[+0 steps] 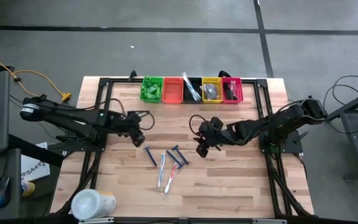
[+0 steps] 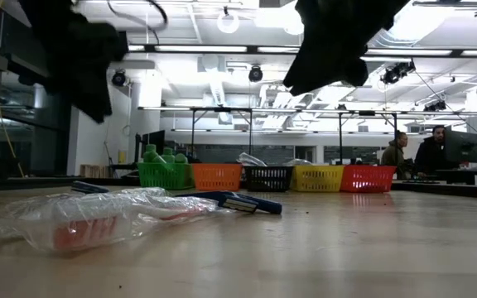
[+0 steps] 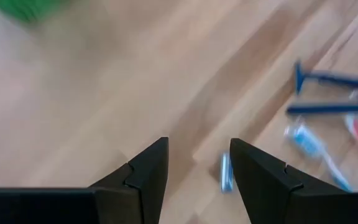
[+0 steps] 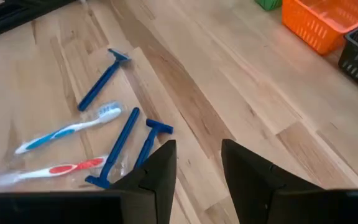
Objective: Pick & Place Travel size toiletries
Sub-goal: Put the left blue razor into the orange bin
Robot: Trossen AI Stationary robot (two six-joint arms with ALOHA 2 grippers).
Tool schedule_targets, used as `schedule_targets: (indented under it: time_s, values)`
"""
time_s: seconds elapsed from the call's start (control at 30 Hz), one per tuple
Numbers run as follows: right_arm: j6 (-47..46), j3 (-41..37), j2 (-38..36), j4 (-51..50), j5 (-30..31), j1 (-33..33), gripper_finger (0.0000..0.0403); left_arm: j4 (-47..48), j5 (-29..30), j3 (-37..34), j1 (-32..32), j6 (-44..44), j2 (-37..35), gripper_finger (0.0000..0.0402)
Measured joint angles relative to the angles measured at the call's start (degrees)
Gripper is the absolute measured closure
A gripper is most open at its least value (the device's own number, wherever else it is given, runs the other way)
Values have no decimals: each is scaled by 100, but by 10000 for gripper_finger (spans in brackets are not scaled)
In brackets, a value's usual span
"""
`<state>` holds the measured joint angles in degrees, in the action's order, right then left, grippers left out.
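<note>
Three blue razors [image 1: 150,155] [image 1: 178,154] lie flat mid-table, with two toothbrushes beside them: one white-blue [image 4: 67,130], one white-red in a clear wrapper [image 4: 55,171]. My left gripper [image 1: 140,140] hovers open just left of the leftmost razor [image 3: 227,173]. My right gripper [image 1: 201,148] hovers open just right of the razor pair [image 4: 149,140]. Both grippers are empty. In the low view the wrapped toothbrush [image 2: 98,219] lies nearest and the razors [image 2: 247,201] lie behind it.
A row of bins stands along the far edge: green [image 1: 152,89] with green bottles, orange [image 1: 173,89], black [image 1: 192,89], yellow [image 1: 212,89], red [image 1: 232,89]. A large white tub [image 1: 92,204] sits at the near left corner. People sit in the room beyond [image 2: 425,153].
</note>
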<state>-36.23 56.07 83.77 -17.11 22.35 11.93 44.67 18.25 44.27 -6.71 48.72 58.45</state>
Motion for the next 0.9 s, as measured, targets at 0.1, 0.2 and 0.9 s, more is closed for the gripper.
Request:
schedule_targets:
  time_s: [0.1, 0.2, 0.9]
  values:
    - [29, 0, -21, -21, 224, 202, 280, 0, -746, 2, 421, -85, 426, 231]
    - [105, 7, -55, -16, 328, 330, 281, 0, -1119, 2, 847, -359, 804, 231]
    - [349, 9, -52, -370, 521, 347, 286, -773, -3315, 4, 1457, -1400, 2323, 231]
